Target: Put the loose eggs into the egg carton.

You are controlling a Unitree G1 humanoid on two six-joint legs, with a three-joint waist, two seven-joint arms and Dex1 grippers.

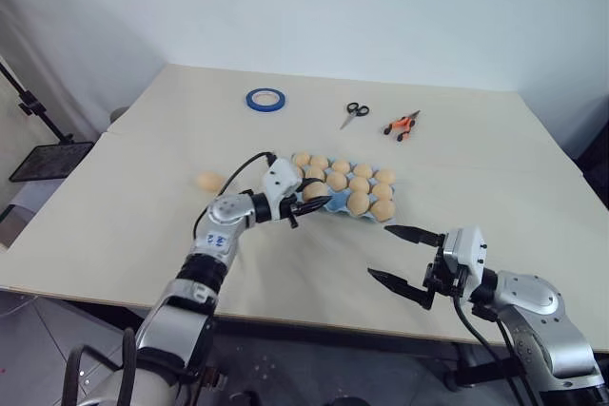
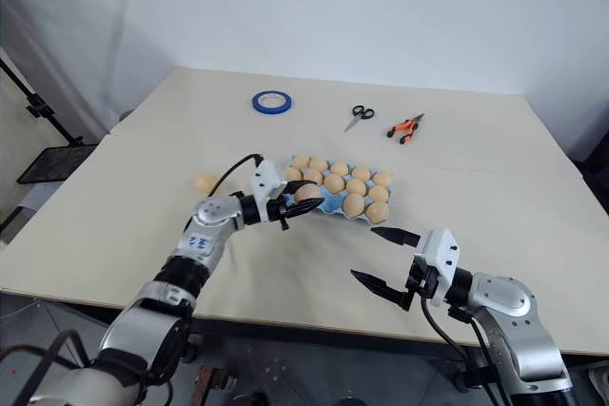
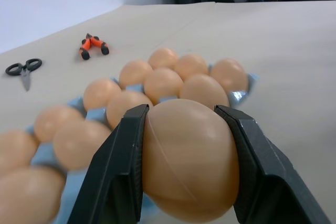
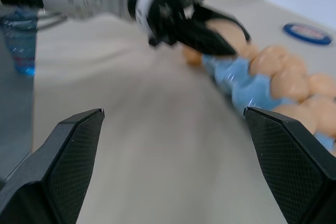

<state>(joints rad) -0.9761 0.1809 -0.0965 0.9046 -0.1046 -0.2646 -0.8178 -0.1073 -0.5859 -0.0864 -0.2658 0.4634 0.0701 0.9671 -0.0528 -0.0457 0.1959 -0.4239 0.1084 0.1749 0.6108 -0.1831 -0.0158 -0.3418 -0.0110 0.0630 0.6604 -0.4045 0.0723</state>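
Note:
My left gripper is shut on a tan-orange egg, held just above the near left corner of the light blue egg carton. Several eggs sit in the carton's cups. One loose egg lies on the table to the left of the carton. My right gripper is open with nothing between its fingers, hovering near the table's front edge, in front of the carton's right end. In the right wrist view the left gripper shows beside the carton.
At the back of the table lie a blue tape ring, black scissors and an orange-handled tool. A black stand is off the table's left side.

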